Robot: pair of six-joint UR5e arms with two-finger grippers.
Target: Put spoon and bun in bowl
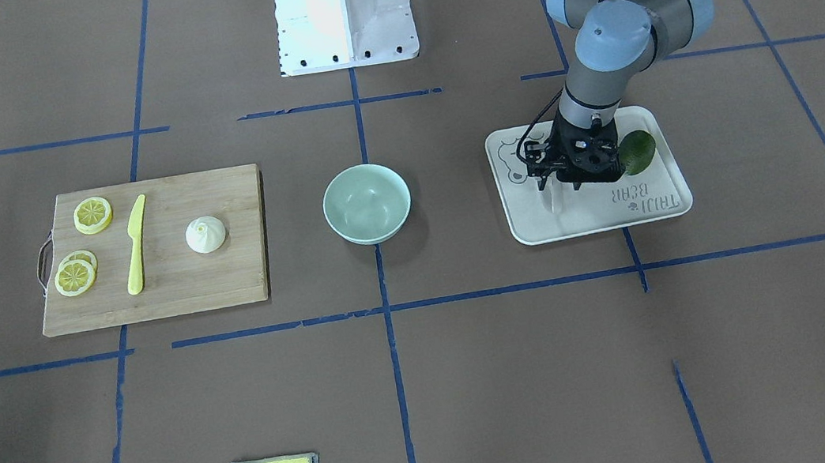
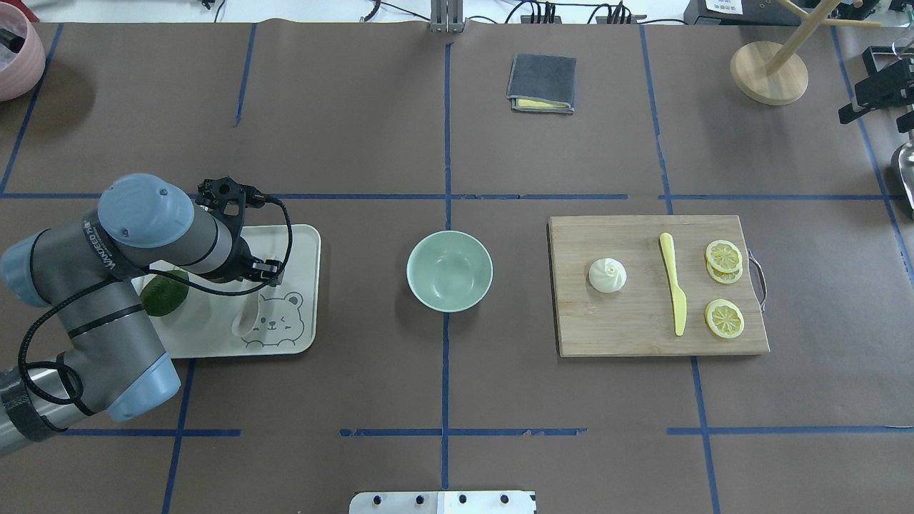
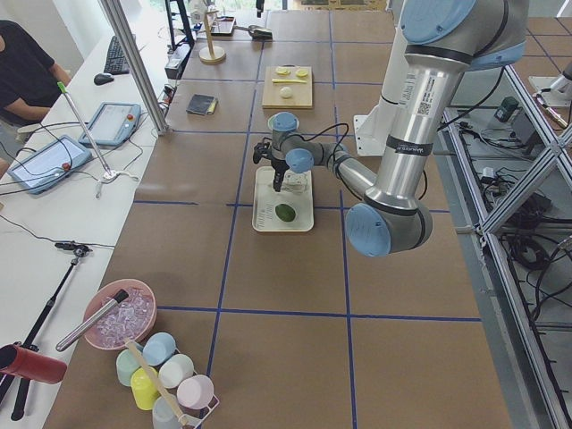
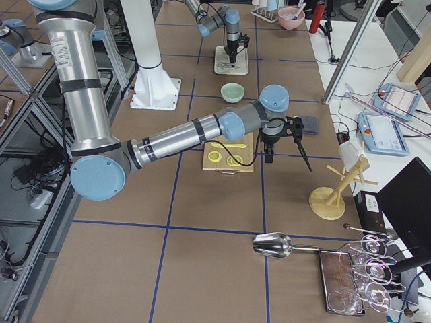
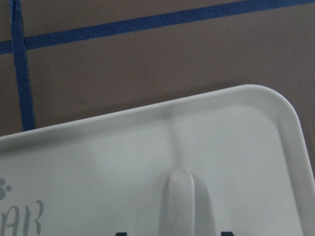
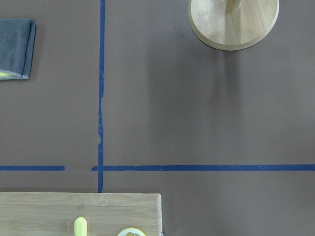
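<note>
On the tray (image 1: 530, 217) by an avocado (image 1: 638, 151), left gripper (image 1: 557, 184) straddles the spoon (image 5: 184, 206), jaws apart — clear only from the wrist view; right gripper (image 4: 269, 156): open and empty.

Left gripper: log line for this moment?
left gripper open astride spoon on tray | bun on cutting board | bowl empty

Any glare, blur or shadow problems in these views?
Front-facing: white robot base is blown out, detail lost. Left wrist: spoon handle and tray rim are soft, likely too close to focus. Right wrist: sharp; wooden stand base throws a faint streaked shadow. Overhead: even light, bowl crisp.
</note>
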